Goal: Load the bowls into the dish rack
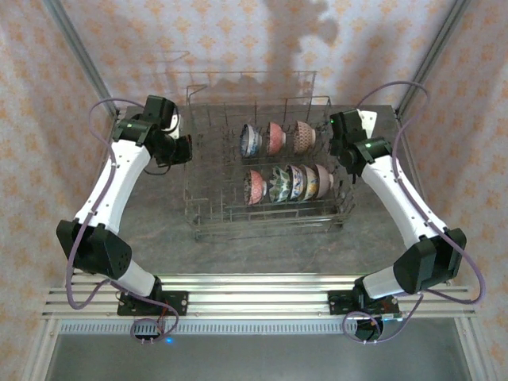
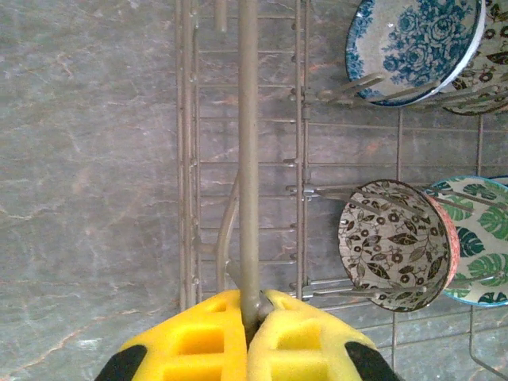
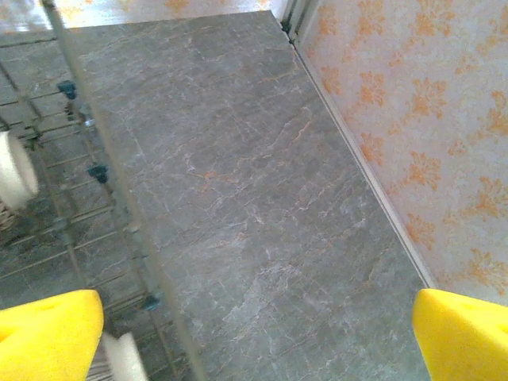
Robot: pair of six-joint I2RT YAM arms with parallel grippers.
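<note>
Several patterned bowls stand on edge in the dish rack (image 1: 208,163), three in the back row (image 1: 275,137) and more in the front row (image 1: 298,182). My left gripper (image 1: 187,148) is at the rack's left side. In the left wrist view its yellow fingers (image 2: 252,317) are shut on the rack's top rim wire (image 2: 248,159), with a blue floral bowl (image 2: 413,44) and a dark leaf-patterned bowl (image 2: 389,242) to the right. My right gripper (image 1: 340,149) hangs by the rack's right side. It stands open (image 3: 258,337) above bare table, beside the rack's wire wall (image 3: 87,151).
The grey marbled table (image 1: 159,230) is bounded by papered walls (image 3: 413,119) at the left, right and back. The rack's left half holds bare tines (image 1: 213,190). A white bowl edge (image 3: 14,171) shows at the left of the right wrist view.
</note>
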